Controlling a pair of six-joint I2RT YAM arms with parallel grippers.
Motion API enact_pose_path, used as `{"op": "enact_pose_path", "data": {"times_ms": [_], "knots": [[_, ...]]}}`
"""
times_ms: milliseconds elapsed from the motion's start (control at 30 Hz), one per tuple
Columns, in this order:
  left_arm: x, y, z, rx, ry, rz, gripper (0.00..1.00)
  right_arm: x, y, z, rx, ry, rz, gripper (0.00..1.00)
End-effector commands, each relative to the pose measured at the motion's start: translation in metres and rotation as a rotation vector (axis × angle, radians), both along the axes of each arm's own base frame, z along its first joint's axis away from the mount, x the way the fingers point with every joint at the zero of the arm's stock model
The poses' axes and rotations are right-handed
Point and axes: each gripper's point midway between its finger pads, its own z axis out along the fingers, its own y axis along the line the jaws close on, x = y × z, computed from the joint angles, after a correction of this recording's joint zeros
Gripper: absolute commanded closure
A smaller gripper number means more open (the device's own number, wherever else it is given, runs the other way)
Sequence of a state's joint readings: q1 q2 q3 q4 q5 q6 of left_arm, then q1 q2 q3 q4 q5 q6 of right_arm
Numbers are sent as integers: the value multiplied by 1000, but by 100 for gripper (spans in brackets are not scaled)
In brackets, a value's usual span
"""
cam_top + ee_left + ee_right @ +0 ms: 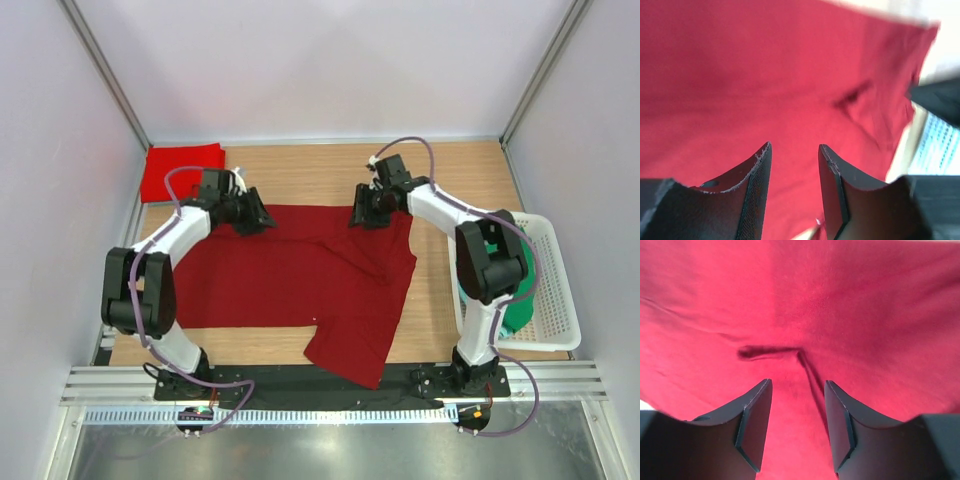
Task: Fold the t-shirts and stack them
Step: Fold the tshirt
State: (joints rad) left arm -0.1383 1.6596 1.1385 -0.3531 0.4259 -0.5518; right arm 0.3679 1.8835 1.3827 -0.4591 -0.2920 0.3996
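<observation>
The dark maroon t-shirt [290, 275] is spread flat across the middle of the desk [300, 170]. Its far edge is overhung by the left jaws at 11 o'clock and the right jaws at 1 o'clock. Both pairs are held apart, with nothing clamped. A brighter red t-shirt [182, 170] is laid folded at 10 o'clock.

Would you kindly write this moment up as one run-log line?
maroon t-shirt: spread out | left jaws: open, at its far edge | right jaws: open, at its far edge | red t-shirt: folded, far-left corner
</observation>
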Motion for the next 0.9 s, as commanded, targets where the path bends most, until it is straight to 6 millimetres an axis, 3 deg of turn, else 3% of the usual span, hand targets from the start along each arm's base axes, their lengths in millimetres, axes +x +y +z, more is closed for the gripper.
{"op": "enact_pose_path", "data": {"times_ms": [0, 167, 300, 367, 633, 733, 767, 800, 867], "knots": [[-19, -23, 29, -74, -48, -49, 57, 9, 26, 2, 13, -34, 62, 48], [-39, -20, 43, -65, -72, -61, 57, 5, 32, -22, -33, -2, 81, 47], [-49, -16, 50, -42, -82, -69, 57, 3, 36, -28, -39, 5, 90, 50], [-52, -14, 51, -37, -89, -65, 56, 3, 37, -33, -38, 14, 93, 53], [-54, -15, 53, -43, -94, -72, 57, 9, 39, -42, -68, 12, 116, 51], [-55, -14, 53, -41, -92, -68, 57, 10, 46, -38, -40, 5, 141, 72], [-56, -14, 52, -40, -91, -69, 57, 7, 50, -36, -29, 15, 154, 92], [-56, -13, 55, -38, -100, -68, 58, 5, 53, -30, -20, 12, 163, 99], [-56, -12, 55, -30, -104, -64, 58, -4, 63, -10, 9, -3, 185, 99]]}}
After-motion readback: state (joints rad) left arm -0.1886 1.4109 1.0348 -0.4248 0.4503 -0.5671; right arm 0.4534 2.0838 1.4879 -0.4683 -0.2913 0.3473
